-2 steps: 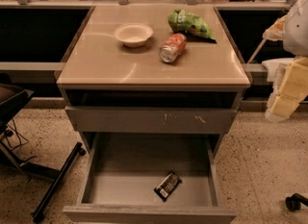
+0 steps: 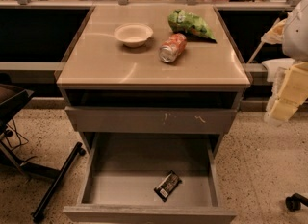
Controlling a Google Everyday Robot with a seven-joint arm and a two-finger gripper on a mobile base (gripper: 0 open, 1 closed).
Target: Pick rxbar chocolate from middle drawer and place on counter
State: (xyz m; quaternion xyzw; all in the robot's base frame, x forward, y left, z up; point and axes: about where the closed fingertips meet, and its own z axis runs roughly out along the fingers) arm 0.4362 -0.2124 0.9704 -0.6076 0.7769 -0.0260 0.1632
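Observation:
The rxbar chocolate (image 2: 167, 185), a small black glossy bar with pale print, lies flat on the grey floor of the pulled-out middle drawer (image 2: 120, 187), right of centre and near the front lip. My gripper (image 2: 288, 93), cream-coloured, hangs at the far right edge of the view, beside the cabinet at about counter height. It is well above and to the right of the drawer and touches nothing. The tan counter (image 2: 115, 64) tops the cabinet.
On the counter stand a white bowl (image 2: 133, 34), a soda can (image 2: 172, 47) on its side and a green chip bag (image 2: 190, 24). A shut drawer front (image 2: 154, 120) with pale scratches sits above the open drawer. A chair base (image 2: 43, 180) stands at left, a caster (image 2: 294, 202) at right.

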